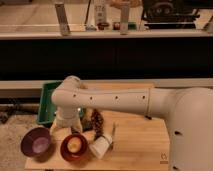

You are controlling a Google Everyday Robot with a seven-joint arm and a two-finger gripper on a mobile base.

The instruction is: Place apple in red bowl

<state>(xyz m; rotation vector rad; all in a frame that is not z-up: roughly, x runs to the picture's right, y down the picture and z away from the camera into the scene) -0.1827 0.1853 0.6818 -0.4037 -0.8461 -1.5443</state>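
The white arm (125,102) reaches across the wooden table (137,142) from 3 o'clock and bends down at the table's 9 o'clock side, in front of the green tray (48,97) that lies at the table's 10 o'clock corner. The purple bowl (36,142) stands at 8 o'clock on the table, with the red bowl (74,148) just beside it at its 3 o'clock and a white cup (102,146) lying tipped at the red bowl's 3 o'clock. The gripper (70,129) hangs at the red bowl's 12 o'clock, just above its rim, and its jaws are apart, while the apple (75,144) lies inside the red bowl.
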